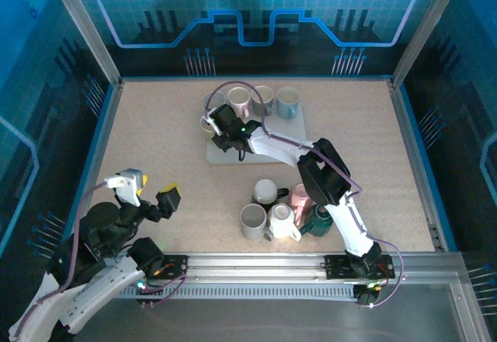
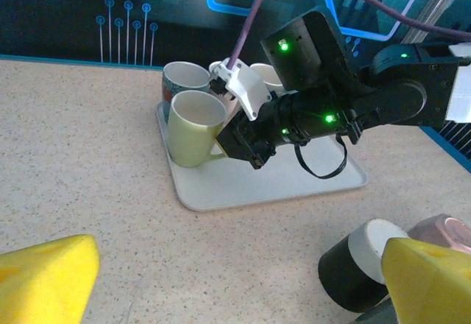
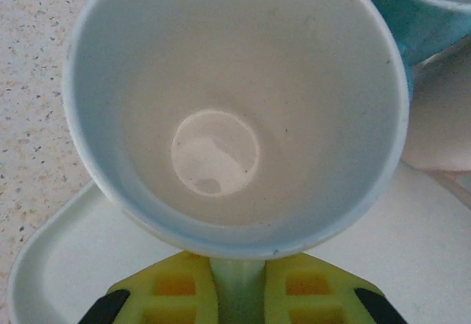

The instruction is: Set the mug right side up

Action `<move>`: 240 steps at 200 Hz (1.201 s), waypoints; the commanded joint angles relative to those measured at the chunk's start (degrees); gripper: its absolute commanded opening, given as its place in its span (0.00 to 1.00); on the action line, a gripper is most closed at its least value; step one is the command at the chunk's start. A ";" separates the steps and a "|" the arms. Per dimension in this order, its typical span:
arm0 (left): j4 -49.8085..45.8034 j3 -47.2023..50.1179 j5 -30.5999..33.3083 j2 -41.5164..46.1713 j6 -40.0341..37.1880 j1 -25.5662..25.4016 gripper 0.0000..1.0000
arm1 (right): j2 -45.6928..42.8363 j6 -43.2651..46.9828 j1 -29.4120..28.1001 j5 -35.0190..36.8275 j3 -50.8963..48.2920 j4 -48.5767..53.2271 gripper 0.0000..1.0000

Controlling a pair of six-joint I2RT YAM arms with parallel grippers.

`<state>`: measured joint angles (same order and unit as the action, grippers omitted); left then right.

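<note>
The pale green mug (image 2: pixel 193 128) stands on the tray (image 2: pixel 294 180), at the left end of the tray, with its mouth up. In the right wrist view its inside is bare and looks clean. The right end effector (image 2: pixel 228 144) is closed tight on the handle of this mug; the handle sits between the 2 yellow fingers (image 3: pixel 176 294). The base of the mug seems to rest on the tray, but I cannot tell this for sure.

Along the far edge of the tray stand 4 other mugs (image 1: pixel 262 98), all upright. On the tabletop (image 1: pixel 155 124), on the near side of the tray, there is a group of 5 mugs. One of them, a black mug (image 1: pixel 266 192), is upside down with its white bottom on top.

The left end effector (image 1: pixel 155 192) is well apart from the tray, to its near left, above the tabletop. Its fingers are spread wide and hold nothing.
</note>
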<state>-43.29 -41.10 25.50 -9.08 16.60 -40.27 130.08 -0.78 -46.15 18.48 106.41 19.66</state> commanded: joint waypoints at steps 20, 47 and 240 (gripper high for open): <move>-1.54 -1.28 1.49 -4.27 0.29 0.53 0.99 | 1.79 -0.40 0.64 0.96 5.01 0.53 0.03; -1.48 -1.34 1.38 -4.28 0.00 1.02 0.99 | 1.32 -0.61 0.67 0.59 4.60 1.06 0.09; -0.77 -1.14 -1.38 -7.03 -0.82 2.45 0.99 | -28.22 -5.16 -0.32 -10.24 -19.60 -4.31 0.59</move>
<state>-44.34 -41.10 25.65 -15.07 16.56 -38.44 108.77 -3.64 -46.04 12.45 90.61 16.64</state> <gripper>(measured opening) 0.990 0.589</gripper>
